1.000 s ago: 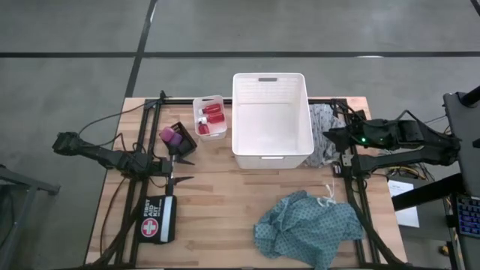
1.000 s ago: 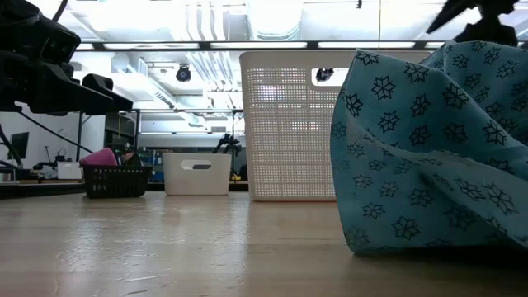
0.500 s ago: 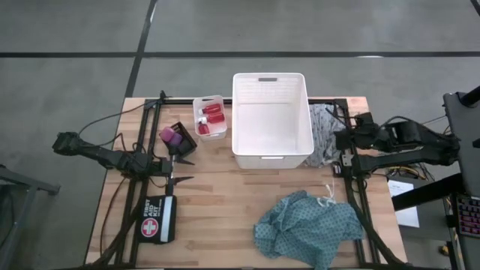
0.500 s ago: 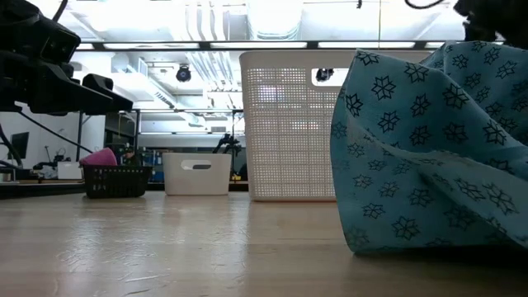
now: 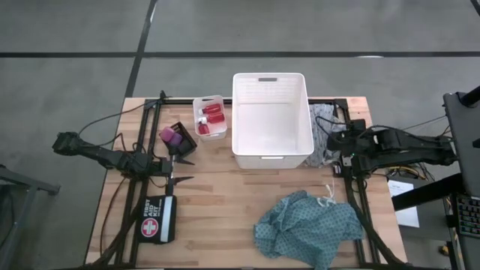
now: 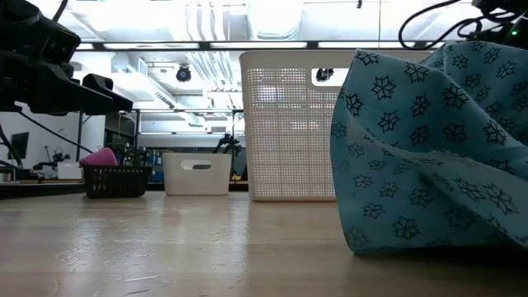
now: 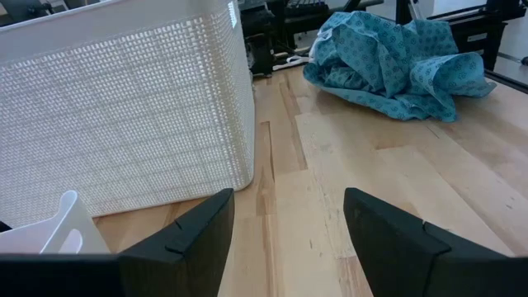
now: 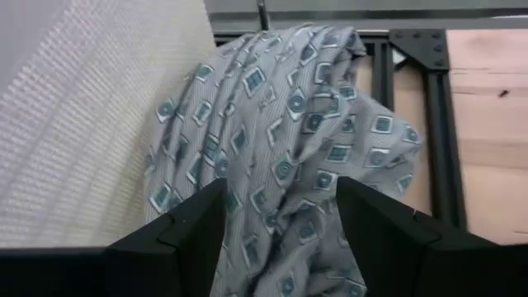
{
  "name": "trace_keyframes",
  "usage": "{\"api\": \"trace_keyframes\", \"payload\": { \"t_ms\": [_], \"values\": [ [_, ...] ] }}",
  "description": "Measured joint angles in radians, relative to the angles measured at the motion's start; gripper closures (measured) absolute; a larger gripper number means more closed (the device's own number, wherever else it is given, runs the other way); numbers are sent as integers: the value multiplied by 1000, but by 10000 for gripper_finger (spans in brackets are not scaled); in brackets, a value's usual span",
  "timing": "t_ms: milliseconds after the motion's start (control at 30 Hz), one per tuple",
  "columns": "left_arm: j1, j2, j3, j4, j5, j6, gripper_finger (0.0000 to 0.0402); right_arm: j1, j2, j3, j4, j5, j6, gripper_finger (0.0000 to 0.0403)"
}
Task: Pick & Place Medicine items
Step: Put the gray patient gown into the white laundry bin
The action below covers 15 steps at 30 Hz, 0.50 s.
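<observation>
Small red bottles with white caps point(image 5: 212, 115) lie in a clear tray left of the white basket. Pink and purple pieces point(image 5: 171, 136) sit in a small black basket point(image 6: 115, 178). The black ring does not show. A grey patterned cloth point(image 5: 322, 133) lies heaped between the white basket's right wall and the frame. A teal cloth point(image 5: 307, 229) is crumpled near the table's near right edge. My left gripper point(image 5: 186, 169) hovers open near the black basket, touching nothing point(image 7: 289, 198). My right gripper point(image 5: 335, 144) is open, pointing down over the grey cloth point(image 8: 280, 186). My right gripper's open fingers point(image 8: 194, 223) stand on either side of the grey cloth's heap point(image 8: 285, 132), coming at it from above and from the table's right. Whether they touch the cloth I cannot tell.
The tall white perforated basket point(image 5: 271, 120) stands mid-table at the far side. A black first aid pouch point(image 5: 157, 219) lies near the left near corner. Black frame rails point(image 5: 352, 187) run along both sides. Bare wood lies between basket and teal cloth point(image 7: 388, 58).
My right arm has drawn a little toward the table's right and tipped its wrist down over the grey cloth. The left arm and all items have kept still.
</observation>
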Motion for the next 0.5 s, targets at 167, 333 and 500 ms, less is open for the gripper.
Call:
{"api": "trace_keyframes", "payload": {
  "t_ms": [167, 333, 500],
  "values": [
    [0, 0, 0, 0, -1, 0, 167, 1, 0, -21, 72, 2, 2, 179],
    [0, 0, 0, 0, -2, 0, 167, 1, 3, -22, 161, 3, 46, 179],
    [0, 0, 0, 0, -4, 1, 167, -2, 21, -8, 146, 7, -30, 178]
  ]
}}
